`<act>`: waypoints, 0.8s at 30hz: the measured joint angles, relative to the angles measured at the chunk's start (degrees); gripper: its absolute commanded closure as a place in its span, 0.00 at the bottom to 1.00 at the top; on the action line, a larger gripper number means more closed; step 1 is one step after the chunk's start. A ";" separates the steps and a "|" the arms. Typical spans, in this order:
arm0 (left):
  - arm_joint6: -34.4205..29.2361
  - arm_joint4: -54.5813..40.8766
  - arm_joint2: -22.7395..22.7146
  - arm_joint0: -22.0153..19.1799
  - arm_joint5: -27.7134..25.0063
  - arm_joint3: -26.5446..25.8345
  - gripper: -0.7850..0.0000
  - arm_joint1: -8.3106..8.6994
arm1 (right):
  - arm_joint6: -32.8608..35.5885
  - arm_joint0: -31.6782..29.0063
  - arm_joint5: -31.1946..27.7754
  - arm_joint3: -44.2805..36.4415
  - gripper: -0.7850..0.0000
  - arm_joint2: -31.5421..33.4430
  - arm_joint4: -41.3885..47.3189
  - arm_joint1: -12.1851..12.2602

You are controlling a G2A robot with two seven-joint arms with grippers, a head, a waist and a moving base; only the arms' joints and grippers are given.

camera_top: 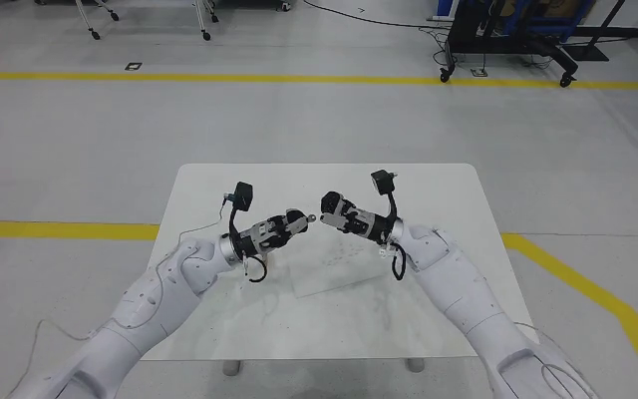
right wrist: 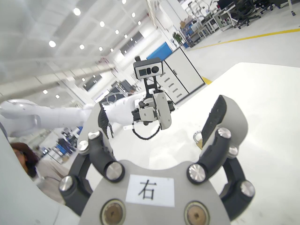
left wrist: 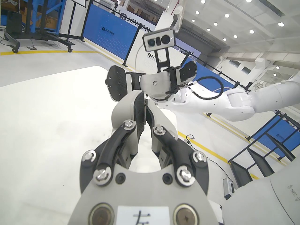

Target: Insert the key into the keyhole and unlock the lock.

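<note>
You're at the stage before insertion. At the centre of the top view the left gripper [camera_top: 306, 218] and right gripper [camera_top: 327, 210] face each other above the tabletop [camera_top: 429, 190]. The left fingers are pinched together on a small metal piece, likely the key [camera_top: 312, 216]. The right fingers stand wide apart, holding nothing. The lock [right wrist: 197, 138] lies on the tabletop, partly hidden behind a right finger. Next, I'd judge, you need the right gripper to take the key from the left.

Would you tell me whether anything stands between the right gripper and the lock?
Nothing visible does. The lock lies on the table just beyond the open right gripper, partly hidden by one of its fingers.
</note>
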 measured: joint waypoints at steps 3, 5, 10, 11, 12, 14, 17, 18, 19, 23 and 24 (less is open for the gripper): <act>-2.34 0.07 1.71 -0.96 0.00 -0.29 1.00 0.34 | 1.89 -2.07 1.68 -5.01 0.21 4.28 -12.05 1.95; -4.47 -0.52 3.01 -1.87 0.00 -0.52 1.00 0.58 | 4.04 -4.44 4.16 -9.82 0.24 6.68 -17.98 3.11; -7.27 -1.11 5.40 -3.42 0.00 -1.93 1.00 1.33 | 10.20 -9.23 7.18 -18.68 0.36 8.86 -18.67 4.73; -7.42 -1.07 5.89 -3.64 0.00 -2.28 1.00 1.56 | 11.85 -9.60 6.85 -19.41 0.45 8.84 -16.77 5.00; -7.37 -1.10 6.22 -3.76 0.00 -2.45 1.00 1.72 | 13.14 -9.68 6.60 -19.61 0.53 8.64 -15.29 5.16; -6.97 -1.27 6.95 -4.00 0.00 -2.69 1.00 2.03 | 15.97 -9.20 6.36 -19.30 0.56 7.76 -12.03 5.41; -6.66 -1.00 8.12 -4.48 0.00 -2.99 1.00 2.37 | 18.48 -7.76 6.96 -17.97 0.53 6.37 -9.21 5.54; -6.49 -0.81 8.43 -4.66 0.00 -2.99 1.00 2.46 | 18.90 -7.29 7.24 -17.53 0.51 6.00 -8.80 5.56; -6.21 -0.61 8.72 -4.83 0.00 -3.00 1.00 2.54 | 19.18 -6.84 7.54 -17.13 0.52 5.65 -8.58 5.57; -4.62 1.05 10.03 -5.55 0.00 -2.79 1.00 2.88 | 19.38 -5.56 7.97 -16.00 0.55 4.55 -7.85 5.67; -4.21 1.34 10.34 -5.68 0.00 -2.77 1.00 2.92 | 19.41 -5.40 7.80 -15.83 0.55 4.41 -7.50 5.73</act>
